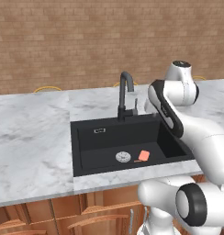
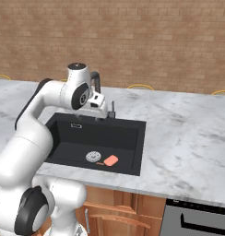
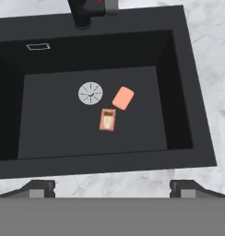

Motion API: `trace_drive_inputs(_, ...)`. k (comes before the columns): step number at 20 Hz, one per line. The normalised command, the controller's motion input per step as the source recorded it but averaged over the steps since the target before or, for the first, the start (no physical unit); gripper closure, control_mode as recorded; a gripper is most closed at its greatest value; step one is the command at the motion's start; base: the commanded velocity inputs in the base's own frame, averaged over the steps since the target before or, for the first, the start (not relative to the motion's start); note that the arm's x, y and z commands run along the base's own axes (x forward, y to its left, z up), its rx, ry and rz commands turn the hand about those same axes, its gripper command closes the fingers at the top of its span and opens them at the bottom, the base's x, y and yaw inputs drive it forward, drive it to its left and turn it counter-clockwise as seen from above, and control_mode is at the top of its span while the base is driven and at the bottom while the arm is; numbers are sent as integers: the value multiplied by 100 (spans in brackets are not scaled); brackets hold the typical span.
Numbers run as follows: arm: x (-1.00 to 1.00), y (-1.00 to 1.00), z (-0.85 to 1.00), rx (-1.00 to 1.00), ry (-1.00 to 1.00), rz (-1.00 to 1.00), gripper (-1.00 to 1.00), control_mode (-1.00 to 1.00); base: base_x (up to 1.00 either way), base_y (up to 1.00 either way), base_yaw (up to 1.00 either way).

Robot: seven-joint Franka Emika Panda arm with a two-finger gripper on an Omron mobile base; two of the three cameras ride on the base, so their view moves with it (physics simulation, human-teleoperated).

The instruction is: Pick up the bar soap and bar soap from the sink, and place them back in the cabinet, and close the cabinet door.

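Black sink [image 3: 183, 92], frame centre: salmon bar soap [image 3: 123, 98] right of the drain disc [image 3: 90, 93]; hand view reveals the thinner orange bar [image 3: 107, 120] flat beneath. Gripper [image 3: 112, 188] open, empty, above the sink.

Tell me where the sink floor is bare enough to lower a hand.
The black rectangular sink basin has bare floor along its left half and near its front wall. It is crowded right of centre: the round silver drain disc, the salmon-pink rounded bar soap and the thinner orange bar soap cluster closely. The open tool hovers above the front rim.
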Motion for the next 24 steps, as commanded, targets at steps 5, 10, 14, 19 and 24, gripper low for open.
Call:
trace_drive_inputs(5, 18, -10, -28, 0, 0, -8, -100, -100, 0, 0, 0)
trace_drive_inputs(10, 21, -5, -24, 0, 0, -10, -100, -100, 0, 0, 0)
trace_drive_inputs(14, 13, -5, -27, 0, 0, -12, -100, -100, 0, 0, 0)
trace_drive_inputs(19, 3, -3, -31, 1, 0, -12, -100, -100, 0, 0, 0)
trace_drive_inputs(24, 2, 0, -33, 1, -1, -12, -100, -100, 0, 0, 0)
